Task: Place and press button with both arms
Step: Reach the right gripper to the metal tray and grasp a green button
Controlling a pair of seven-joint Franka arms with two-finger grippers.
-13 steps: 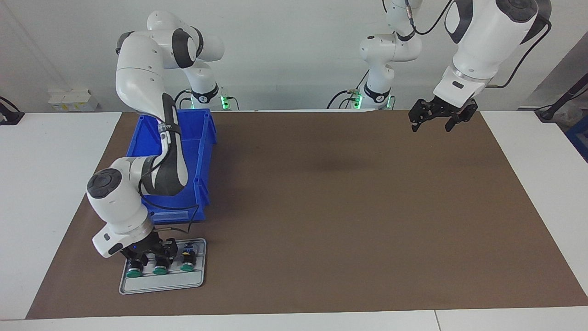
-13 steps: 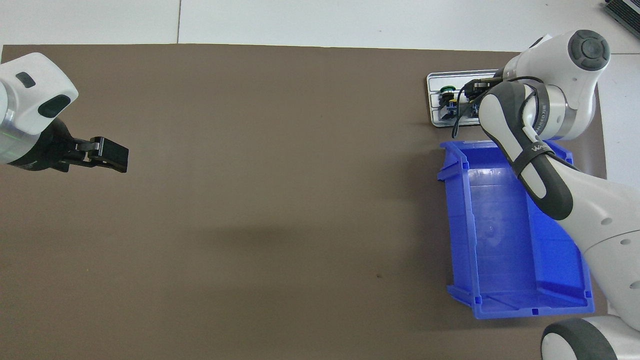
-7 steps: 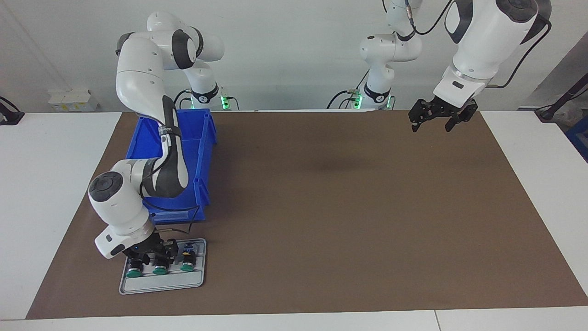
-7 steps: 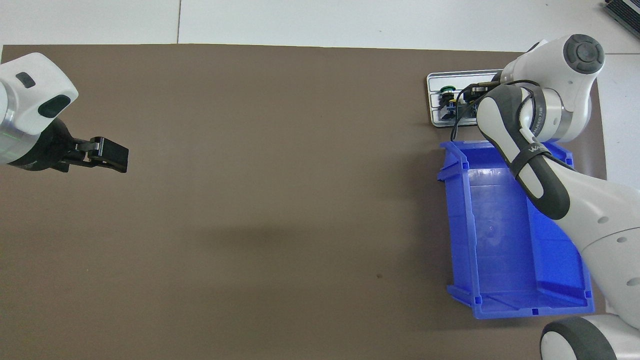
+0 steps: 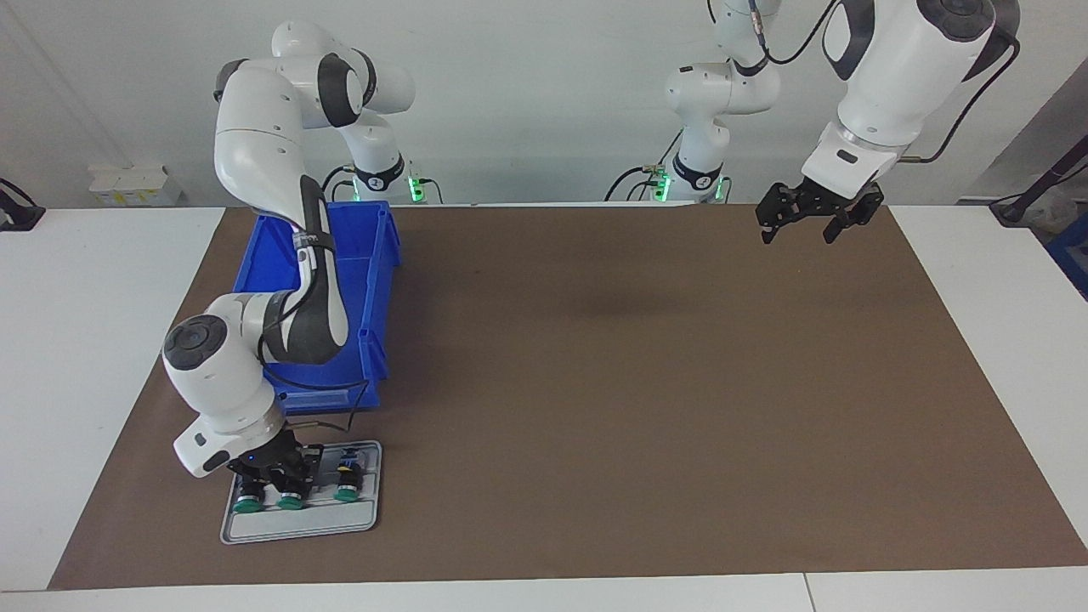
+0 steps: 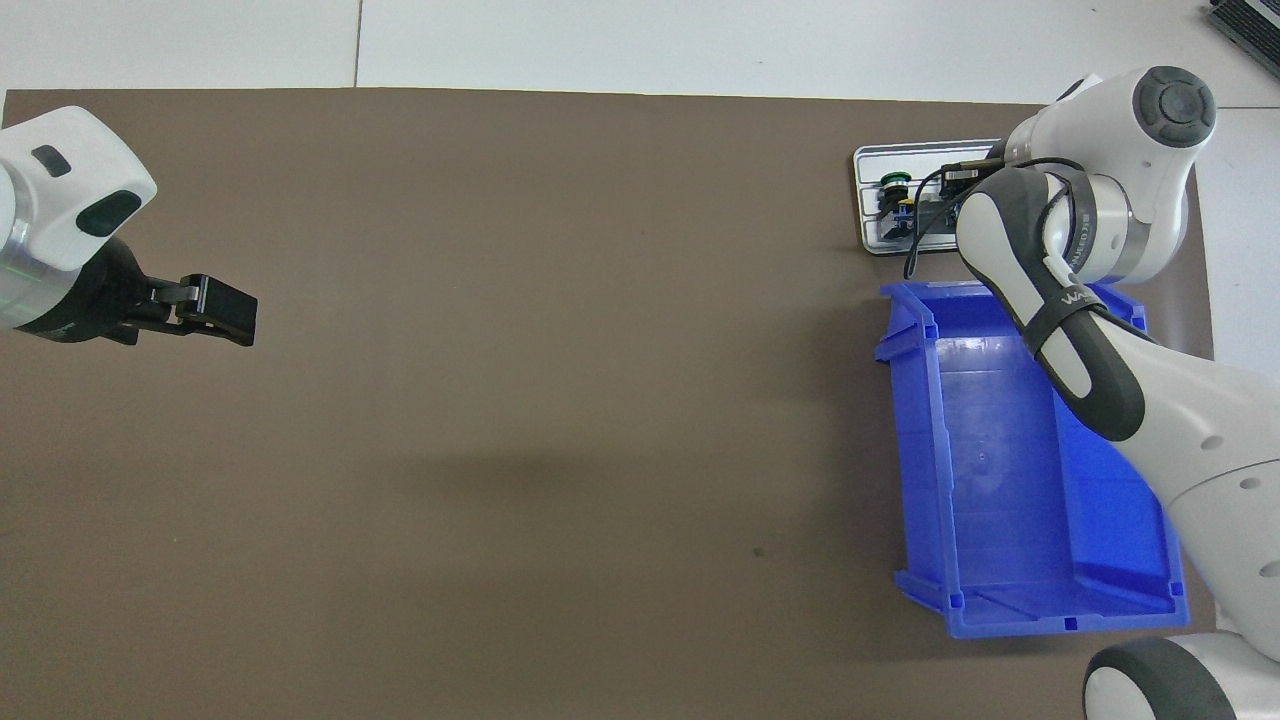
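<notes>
Three green-capped buttons lie side by side in a small grey tray (image 5: 297,527): one (image 5: 247,505) at the right arm's end, a middle one (image 5: 289,501), and a third (image 5: 346,493). My right gripper (image 5: 285,472) is down in the tray over the black bodies of the first two buttons. In the overhead view the right wrist hides it, and only one button (image 6: 893,180) and the tray's rim (image 6: 868,160) show. My left gripper (image 5: 797,228) waits open and empty, raised over the mat near the left arm's base; it also shows in the overhead view (image 6: 215,310).
An empty blue bin (image 5: 365,255) stands on the brown mat (image 5: 637,382), nearer to the robots than the tray, and the right arm reaches over it. The bin also shows in the overhead view (image 6: 1000,480).
The right gripper has sunk slightly and settled closer around the middle button, which has shifted a little toward the right arm's end. The left arm has not moved.
</notes>
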